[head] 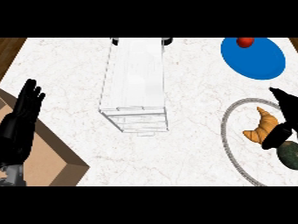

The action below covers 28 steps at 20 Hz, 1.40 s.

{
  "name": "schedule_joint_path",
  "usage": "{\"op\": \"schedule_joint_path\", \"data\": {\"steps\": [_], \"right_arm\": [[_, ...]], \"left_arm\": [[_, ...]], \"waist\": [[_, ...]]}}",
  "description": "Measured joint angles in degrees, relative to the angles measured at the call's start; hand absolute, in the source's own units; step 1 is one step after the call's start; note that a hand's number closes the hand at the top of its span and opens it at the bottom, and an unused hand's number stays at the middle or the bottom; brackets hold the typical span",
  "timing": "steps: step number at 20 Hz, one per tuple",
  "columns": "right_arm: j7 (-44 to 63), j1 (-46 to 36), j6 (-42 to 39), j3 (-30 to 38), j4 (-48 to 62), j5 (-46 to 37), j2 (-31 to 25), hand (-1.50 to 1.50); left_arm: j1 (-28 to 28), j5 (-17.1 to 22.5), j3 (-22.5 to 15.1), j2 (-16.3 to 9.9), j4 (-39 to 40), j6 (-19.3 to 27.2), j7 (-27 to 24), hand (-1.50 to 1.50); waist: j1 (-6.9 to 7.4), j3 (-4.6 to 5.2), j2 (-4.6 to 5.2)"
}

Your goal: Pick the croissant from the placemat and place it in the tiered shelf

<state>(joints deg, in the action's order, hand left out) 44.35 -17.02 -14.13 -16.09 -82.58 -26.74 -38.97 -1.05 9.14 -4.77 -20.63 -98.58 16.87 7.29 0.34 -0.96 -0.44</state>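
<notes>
Left hand [21, 114]: fingers straight and upward, holding nothing, resting over a brown box [45, 159] at the view's left edge. Centre: tiered shelf [137, 85], clear-walled, standing on the white marbled bench [183, 148]. Upper right: blue plate [254, 59] carrying a small red item [244, 42]. Right: croissant [262, 127], golden-orange, curved, one tip pointing up, lying on a round grey-rimmed placemat [227, 131]. Right hand [292, 120]: fingers spread above the croissant, thumb curled at its lower end, touching; a closed grasp cannot be told. A dark green item [291, 155] lies just below.
</notes>
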Motion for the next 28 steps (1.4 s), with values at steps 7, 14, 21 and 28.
{"op": "schedule_joint_path", "data": {"steps": [7,14,21,28], "right_arm": [[-4.24,1.03,-0.11,1.81,4.24,-2.97,2.2,-1.5],[-9.95,2.34,3.87,2.83,8.56,-6.84,5.18,-1.5],[-15.72,0.76,7.15,4.53,16.3,-10.07,8.16,-1.5],[-18.05,0.01,5.32,5.47,20.48,-11.28,9.96,1.5]], "left_arm": [[-0.12,-0.89,0.13,0.19,-0.1,-0.03,0.31,0.0],[-0.38,-1.77,-0.42,0.32,0.16,0.39,0.6,0.0],[-0.26,-1.5,0.08,0.41,-1.28,-0.49,1.81,0.0],[0.15,-1.57,0.29,0.71,-0.41,-0.86,-0.09,0.0]], "waist": [[0.02,-0.01,0.02],[0.01,-0.08,-0.04],[0.19,0.12,0.09],[0.12,0.21,-0.24]]}}
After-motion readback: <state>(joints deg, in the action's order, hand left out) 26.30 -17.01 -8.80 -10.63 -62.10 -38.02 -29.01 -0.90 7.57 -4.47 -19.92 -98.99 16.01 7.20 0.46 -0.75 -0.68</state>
